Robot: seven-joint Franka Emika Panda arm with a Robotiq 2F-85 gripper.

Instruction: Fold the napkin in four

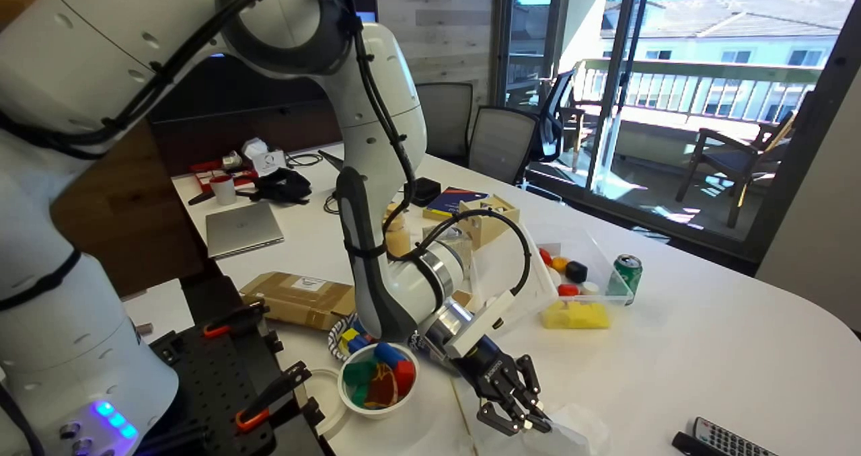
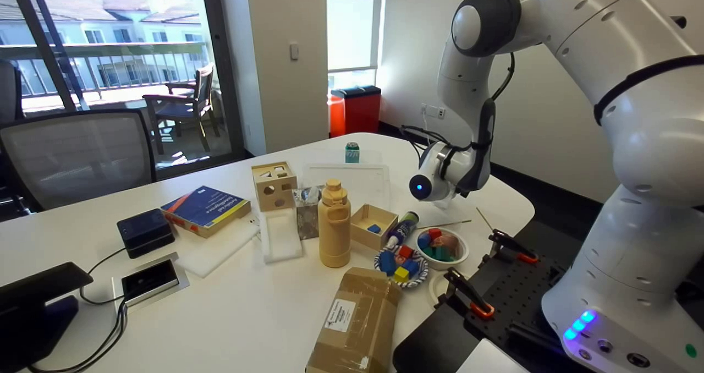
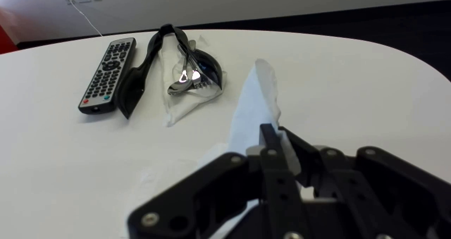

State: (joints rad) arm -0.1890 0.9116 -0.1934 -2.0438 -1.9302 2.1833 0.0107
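One napkin (image 3: 252, 112): white, mid-frame in the wrist view, rising to a peak past the claw; same napkin (image 1: 566, 437) at the bottom edge, right of centre, in an exterior view.
Claw (image 3: 276, 131): tips together, clamped on the napkin.
Napkin weight: very light, I'd guess; lifts easily, may drift when moved fast.
Napkin stiffness: soft, thin-looking; gripped part stands up, likely flops once let go.
Napkin on tabletop (image 3: 352, 91): probably slides freely, so a sideways pull could drag the whole thing.
Napkin strength: looks papery, could tear or crumple on a hard tug.
Napkin hold: shallow pinch at a corner or free edge; deep bites would bunch layers.
Napkin layers: pale on pale at lower left of claw, can't tell fold count.
Cutlery (image 3: 196, 77): upper left of centre, on a separate white sheet (image 3: 181, 110); not the one to grab.
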